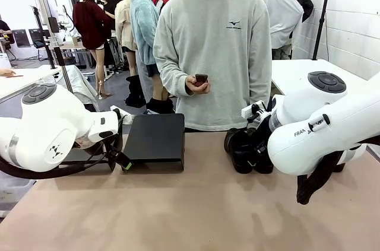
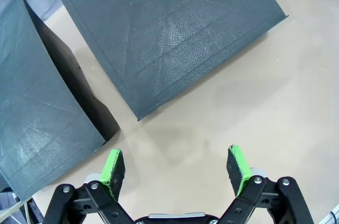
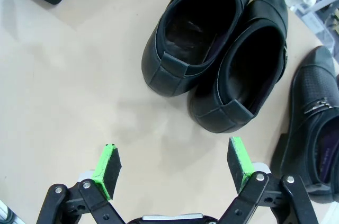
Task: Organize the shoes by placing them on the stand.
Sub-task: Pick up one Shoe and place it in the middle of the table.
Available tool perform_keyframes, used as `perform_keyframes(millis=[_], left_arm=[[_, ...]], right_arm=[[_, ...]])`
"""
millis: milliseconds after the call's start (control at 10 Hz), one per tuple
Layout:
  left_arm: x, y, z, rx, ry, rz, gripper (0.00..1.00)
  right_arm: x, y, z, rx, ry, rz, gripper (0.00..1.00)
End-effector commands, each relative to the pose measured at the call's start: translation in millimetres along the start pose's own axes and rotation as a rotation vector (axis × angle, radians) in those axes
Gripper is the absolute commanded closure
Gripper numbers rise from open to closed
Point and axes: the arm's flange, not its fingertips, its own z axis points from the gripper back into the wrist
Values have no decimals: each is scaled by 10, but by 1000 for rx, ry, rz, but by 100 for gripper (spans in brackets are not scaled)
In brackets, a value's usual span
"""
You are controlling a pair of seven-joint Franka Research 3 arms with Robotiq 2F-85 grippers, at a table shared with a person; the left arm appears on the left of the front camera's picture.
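Right of the stand [image 1: 155,140], the shoes [image 3: 198,28] sit bunched on the desk [image 1: 196,215], two touching side by side and a third just beside them, none yet on the stand. Over them the right claw [image 3: 175,167] hangs spread wide and empty; the left claw [image 2: 176,168], equally spread and empty, hovers just left of the stand's front corner. Closing on one shoe would likely drag its neighbour, and glossy leather may slip. Matte beige desk; a person [image 1: 214,55] waits behind the stand in a busy workshop.
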Motion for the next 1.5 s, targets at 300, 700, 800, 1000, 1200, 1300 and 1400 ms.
perform_keyframes(millis=[300,700,800,1000,1200,1300,1400], left_arm=[[58,237,776,-187,-101,65,0],[-212,743,1396,-223,-70,174,0],[-332,803,1459,-234,-72,189,0],[-542,865,1585,-328,-149,193,0],[-670,810,1668,-353,-215,202,0],[-677,773,1700,-352,-203,187,0],[-657,765,1703,-340,-207,173,0]], right_arm=[[-307,-443,1160,49,-149,74,0],[-870,-979,1461,225,-196,-30,0],[-1014,-1036,1478,258,-207,-67,0],[-1206,-1080,1473,295,-237,-80,0],[-1268,-1105,1510,290,-244,-81,0],[-1265,-1107,1506,294,-236,-76,0],[-1208,-1125,1442,297,-236,-85,0]])
